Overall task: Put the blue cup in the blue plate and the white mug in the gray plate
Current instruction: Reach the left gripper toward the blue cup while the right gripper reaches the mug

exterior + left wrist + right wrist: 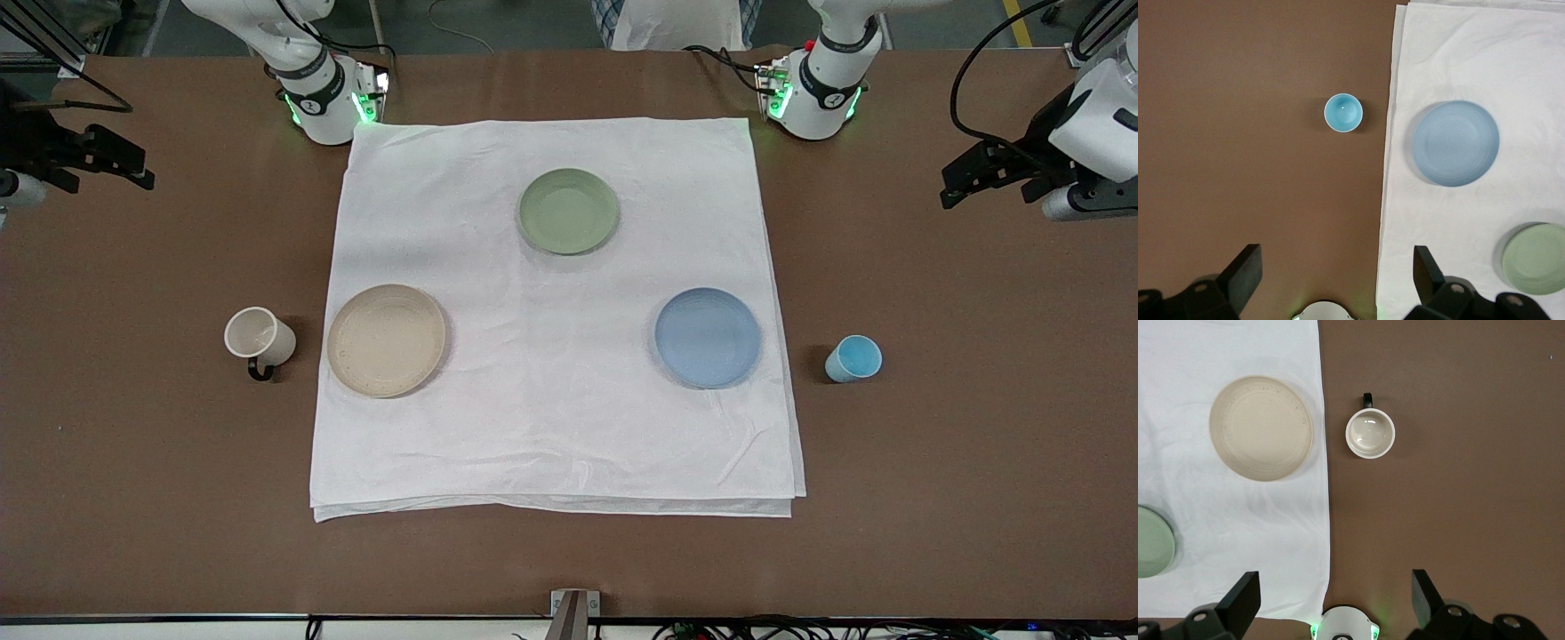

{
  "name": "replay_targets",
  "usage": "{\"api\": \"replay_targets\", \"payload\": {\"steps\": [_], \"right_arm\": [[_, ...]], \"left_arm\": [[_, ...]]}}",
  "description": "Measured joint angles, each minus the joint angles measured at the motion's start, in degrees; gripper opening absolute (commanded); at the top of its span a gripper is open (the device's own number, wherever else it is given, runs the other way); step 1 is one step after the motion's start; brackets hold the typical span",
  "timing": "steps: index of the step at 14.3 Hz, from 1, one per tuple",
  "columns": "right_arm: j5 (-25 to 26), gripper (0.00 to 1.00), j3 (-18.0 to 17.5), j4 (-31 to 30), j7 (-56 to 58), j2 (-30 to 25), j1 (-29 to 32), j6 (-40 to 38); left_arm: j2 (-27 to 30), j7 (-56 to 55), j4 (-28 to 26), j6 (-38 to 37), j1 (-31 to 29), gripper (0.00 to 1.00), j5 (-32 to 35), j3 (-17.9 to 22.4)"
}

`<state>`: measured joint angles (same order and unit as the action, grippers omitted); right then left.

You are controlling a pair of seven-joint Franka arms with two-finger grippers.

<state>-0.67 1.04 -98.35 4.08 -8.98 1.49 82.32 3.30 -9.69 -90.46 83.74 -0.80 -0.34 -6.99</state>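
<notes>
The blue cup (853, 358) stands upright on the bare brown table, beside the blue plate (708, 337), toward the left arm's end. The white mug (259, 336) stands upright beside the gray plate (387, 340), toward the right arm's end, its dark handle pointing toward the front camera. Both plates lie empty on a white cloth (551, 427). My left gripper (956, 182) is open and empty, high over the bare table; its wrist view shows the cup (1343, 112) and blue plate (1456, 142). My right gripper (133, 164) is open and empty, high over its end; its wrist view shows the mug (1370, 433) and gray plate (1262, 428).
A sage-green plate (568, 211) lies empty on the cloth, nearer the robots' bases than the other two plates. The two arm bases (324, 102) (813, 93) stand at the cloth's corners. Brown table surrounds the cloth on all sides.
</notes>
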Motion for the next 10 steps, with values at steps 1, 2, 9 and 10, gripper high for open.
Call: {"api": "replay_targets", "payload": {"steps": [1, 2, 9, 10], "right_arm": [[0.0, 1.00, -0.1, -0.1, 0.0, -0.1, 0.0, 0.0], [0.0, 1.00, -0.2, -0.1, 0.0, -0.1, -0.1, 0.1], [0.0, 1.00, -0.2, 0.9, 0.0, -0.2, -0.2, 1.0], [0.0, 1.00, -0.2, 1.4, 0.0, -0.2, -0.2, 1.0]], "left_arm": [[-0.1, 0.0, 0.0, 0.0, 0.0, 1.00, 0.0, 0.1], [-0.2, 0.0, 0.0, 0.0, 0.0, 1.00, 0.0, 0.2], [-6.2, 0.0, 0.1, 2.8, -0.1, 1.00, 1.7, 0.6], [-8.3, 0.0, 0.0, 4.5, -0.1, 1.00, 2.0, 0.7]]}}
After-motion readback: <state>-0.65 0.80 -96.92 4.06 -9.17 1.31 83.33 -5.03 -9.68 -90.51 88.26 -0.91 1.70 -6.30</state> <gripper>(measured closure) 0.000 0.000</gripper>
